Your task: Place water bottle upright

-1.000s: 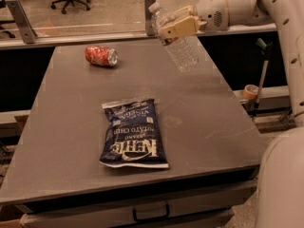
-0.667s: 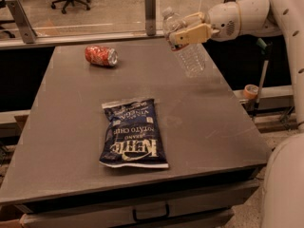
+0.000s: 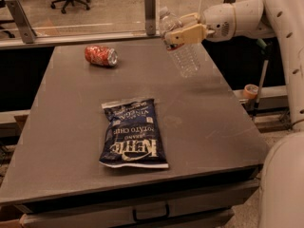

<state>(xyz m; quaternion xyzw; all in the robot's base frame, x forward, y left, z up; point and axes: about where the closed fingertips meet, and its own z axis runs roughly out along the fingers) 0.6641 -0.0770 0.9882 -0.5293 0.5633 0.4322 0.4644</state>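
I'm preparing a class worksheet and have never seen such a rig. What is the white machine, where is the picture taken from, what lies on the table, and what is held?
The white machine is a robot arm reaching in from the picture's right. The one picture comes from a single camera looking down on the grey table; where it is mounted is unknown. At the arm's end, a two-finger pincer is shut around a clear water bottle, holding it tilted, cap uppermost, over the table's far right part. On the table lie a crushed red soda can and a dark blue chip bag.
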